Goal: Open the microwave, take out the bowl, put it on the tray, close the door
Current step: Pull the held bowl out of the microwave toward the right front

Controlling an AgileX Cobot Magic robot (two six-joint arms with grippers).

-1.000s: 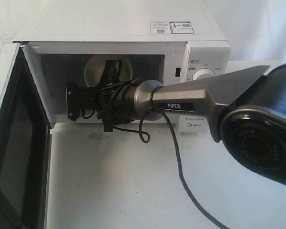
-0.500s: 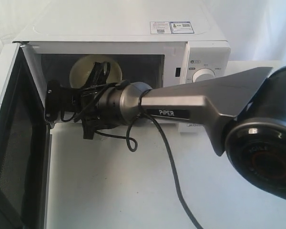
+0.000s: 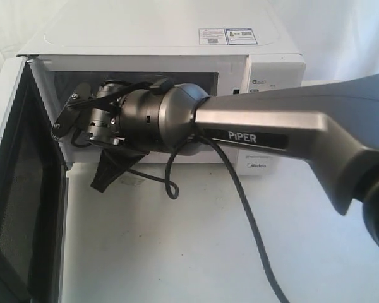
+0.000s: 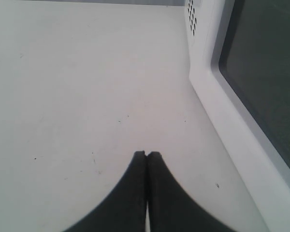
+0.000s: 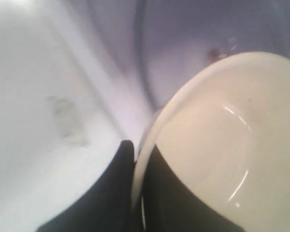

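- White tabletop (image 3: 177, 252) and white backdrop, with the microwave (image 3: 145, 31) at the far side and its door (image 3: 19, 189) swung wide open to the left.
- What matters: the bowl (image 5: 208, 145) is already in the right gripper (image 5: 140, 154). One finger is inside the glossy hollow, the other is outside, and the two are pinched on the rim.
- It's round, so there's no long axis to worry about. The rim just runs straight through the jaws.
- In the exterior view the bowl is hidden behind the wrist, right at the cavity mouth on the left side.
- Right arm (image 3: 259, 136) reaches across from the right, with its wrist rolled so one black finger points down at the table.
- Left gripper (image 4: 146, 155) has its fingertips pressed together and holds nothing. It hangs over bare table just beside the open door, so it's my pick for closing it.
- I can't see the tray anywhere, so I can't tell which way the carry goes.
- My guess: level the wrist before moving, since a one-edge rim pinch could slip.
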